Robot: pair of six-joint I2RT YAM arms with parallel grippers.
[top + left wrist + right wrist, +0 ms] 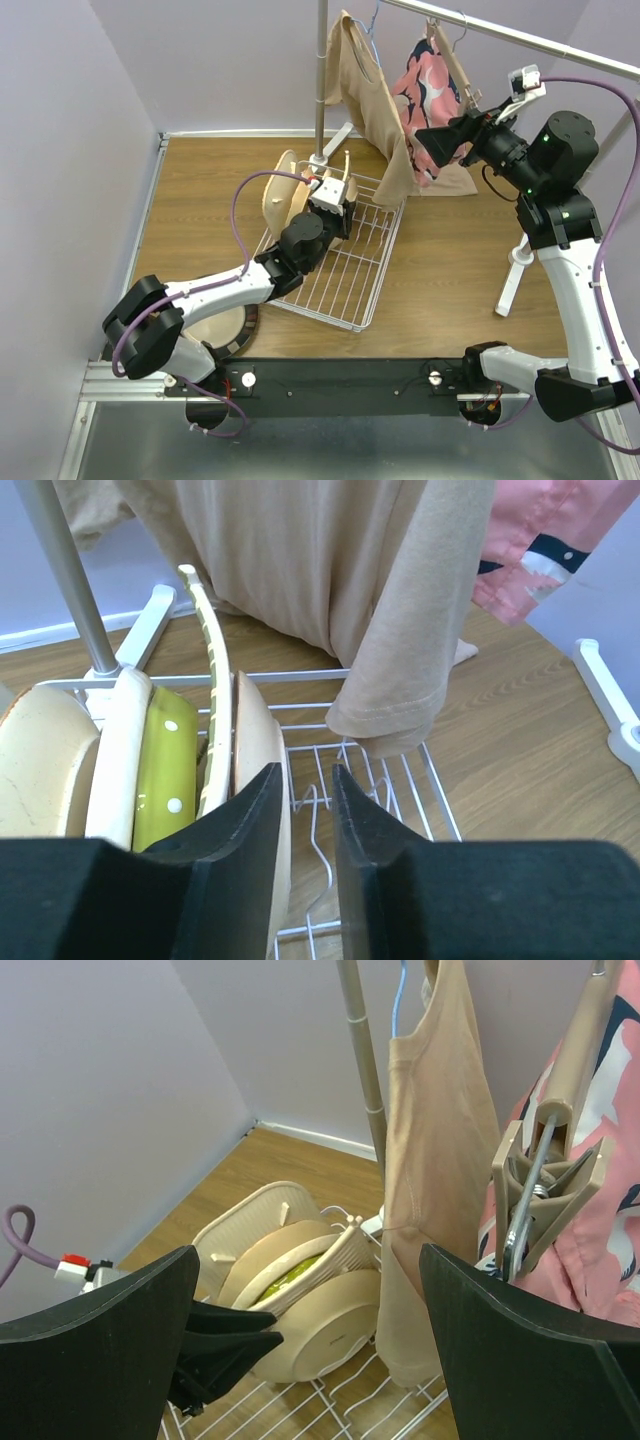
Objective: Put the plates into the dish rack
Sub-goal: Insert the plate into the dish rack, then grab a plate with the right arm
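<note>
Several plates (283,198) stand on edge at the far left end of the white wire dish rack (352,285). In the left wrist view they are a tan one (40,770), a lime green dotted one (165,770), a ribbed pale one (215,670) and a cream one (262,770). My left gripper (308,772) hovers over the rack (400,780) just right of the cream plate, its jaws a narrow gap apart with nothing between them. It shows in the top view (335,213). A dark-rimmed plate (228,335) lies on the table under my left arm. My right gripper (432,140) is raised, wide open and empty (310,1250).
A clothes rail pole (322,80) stands behind the rack, with a tan shirt (375,100) hanging over the rack's far right corner and a pink patterned garment (430,85) beside it. A white stand leg (513,275) is at the right. A wall runs along the left.
</note>
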